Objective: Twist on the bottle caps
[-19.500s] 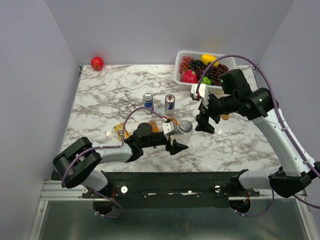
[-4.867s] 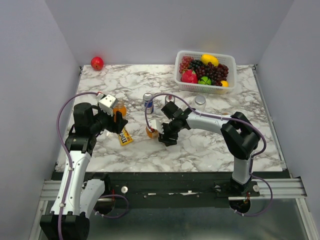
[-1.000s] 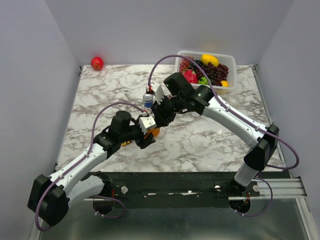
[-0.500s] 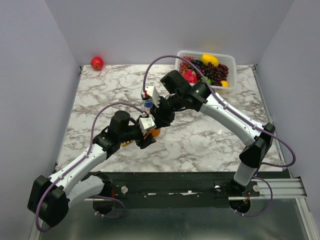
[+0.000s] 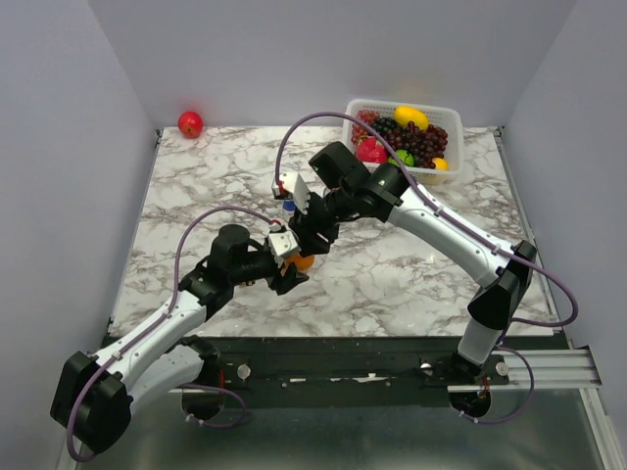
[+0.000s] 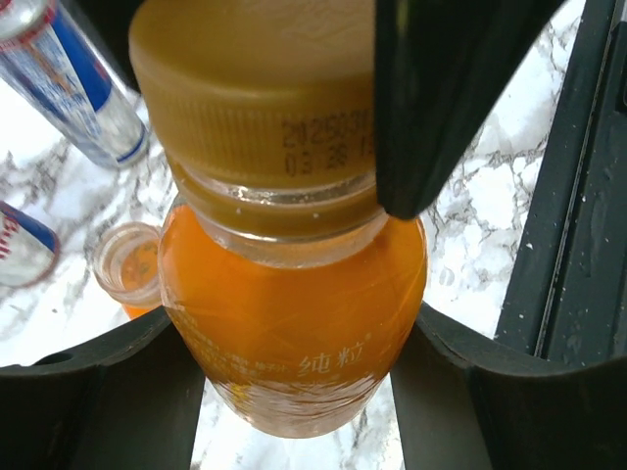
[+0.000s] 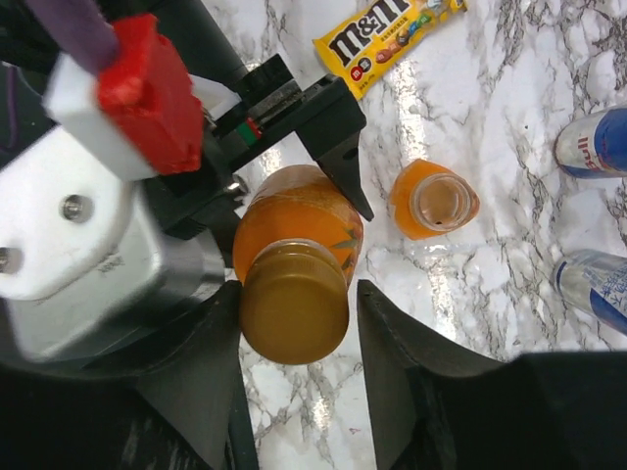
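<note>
A stubby bottle of orange liquid (image 6: 294, 294) is held above the marble with a gold cap (image 6: 245, 88) on its neck. My left gripper (image 6: 299, 343) is shut on its body, with a finger on each side. It also shows in the top view (image 5: 303, 262). My right gripper (image 7: 297, 318) comes from above and straddles the cap (image 7: 294, 302). Its left finger touches the cap and a thin gap shows at the right finger. A second orange bottle (image 7: 434, 201) stands uncapped just beside the first. The glass jar and the silver lid are hidden.
Two blue-and-silver cans (image 7: 593, 142) stand past the open bottle. A yellow M&M's bag (image 7: 387, 34) lies by the left arm. A white fruit basket (image 5: 350, 110) sits at the back right and a red apple (image 5: 190, 123) at the back left.
My right wrist has shifted well to the left and lower over the held bottle. My left gripper has closed on the bottle and carried it sideways.
</note>
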Controlling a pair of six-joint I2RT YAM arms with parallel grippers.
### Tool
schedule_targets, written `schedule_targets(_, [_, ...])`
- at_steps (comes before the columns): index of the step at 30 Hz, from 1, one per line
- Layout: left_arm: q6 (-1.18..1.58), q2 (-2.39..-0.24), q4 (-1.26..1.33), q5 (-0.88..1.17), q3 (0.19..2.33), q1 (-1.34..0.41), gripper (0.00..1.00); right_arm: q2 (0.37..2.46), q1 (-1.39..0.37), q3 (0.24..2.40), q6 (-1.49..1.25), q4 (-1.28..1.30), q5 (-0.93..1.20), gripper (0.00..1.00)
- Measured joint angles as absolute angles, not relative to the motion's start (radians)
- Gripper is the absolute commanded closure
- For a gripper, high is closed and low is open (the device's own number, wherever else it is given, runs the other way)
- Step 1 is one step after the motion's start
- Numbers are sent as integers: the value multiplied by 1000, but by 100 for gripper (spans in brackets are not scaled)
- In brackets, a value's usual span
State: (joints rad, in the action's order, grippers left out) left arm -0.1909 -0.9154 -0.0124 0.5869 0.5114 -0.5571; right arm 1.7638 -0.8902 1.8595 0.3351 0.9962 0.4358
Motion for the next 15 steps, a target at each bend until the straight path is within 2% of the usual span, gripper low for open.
schedule_targets(4, [-192,-895,36,593,506,-558,100,1767,-893,1866,339,1004,430,32])
schedule_targets(7, [-195,-892,57,596,498,-559,100,1767,-895,1869,343,1007,422,25])
schedule_targets(8, [-197,-892,61,599,495,-559,100,1768,-895,1871,344,1010,418,17])
schedule_targets(9, [-197,-891,65,601,495,-559,100,1768,-895,1872,347,1012,414,0])
schedule_targets(15, [-197,-881,93,615,483,-564,100,1767,-892,1880,384,1039,397,0])
